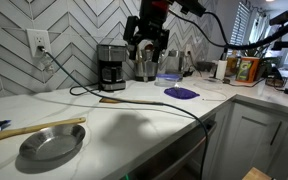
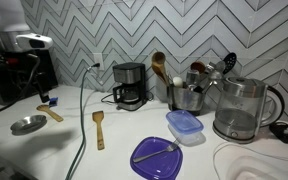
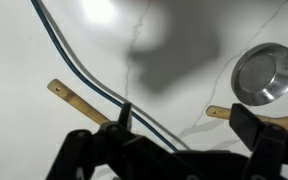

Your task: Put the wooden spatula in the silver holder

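On the white countertop [image 2: 119, 160], wooden spatula [image 2: 98, 128] is lying flat before the coffee maker [image 2: 130, 85], well apart from the silver holder [image 2: 184, 97]. Gripper [image 1: 147, 48] is hovering above, jaws spread wide, gripping nothing. The wrist view is showing the spatula handle beside a black cable [image 3: 84, 68], plus steel pan [image 3: 264, 72].

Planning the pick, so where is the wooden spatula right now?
The wooden spatula lies flat on the counter in an exterior view, in front of the coffee maker, beside the dark cable.
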You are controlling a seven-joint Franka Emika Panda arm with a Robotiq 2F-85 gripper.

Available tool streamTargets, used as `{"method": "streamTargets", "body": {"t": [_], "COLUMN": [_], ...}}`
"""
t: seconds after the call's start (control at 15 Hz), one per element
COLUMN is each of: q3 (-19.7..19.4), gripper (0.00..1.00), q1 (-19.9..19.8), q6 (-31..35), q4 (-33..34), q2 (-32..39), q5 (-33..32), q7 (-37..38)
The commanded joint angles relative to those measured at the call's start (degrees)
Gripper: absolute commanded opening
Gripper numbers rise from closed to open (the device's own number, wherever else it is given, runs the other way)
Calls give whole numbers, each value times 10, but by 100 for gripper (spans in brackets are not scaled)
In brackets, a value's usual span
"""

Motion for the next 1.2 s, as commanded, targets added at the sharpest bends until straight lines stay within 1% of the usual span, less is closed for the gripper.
{"method": "streamTargets", "body": {"t": [0.0,0.2,0.4,0.73,0.93,1.13], "q3": [4,-4,-15,-30,-41,-52], "gripper": [100,100,100,100,100,100], "q1": [-5,-8,-10,-11,-8,-4], "q6": [-1,39,76,159,210,231], "q4": [1,5,10,14,20,33], "q2": [0,25,57,121,162,204], "q5": [3,-20,-30,-68,-78,-69], "q7": [-2,-45,-88,-183,-237,-298]}}
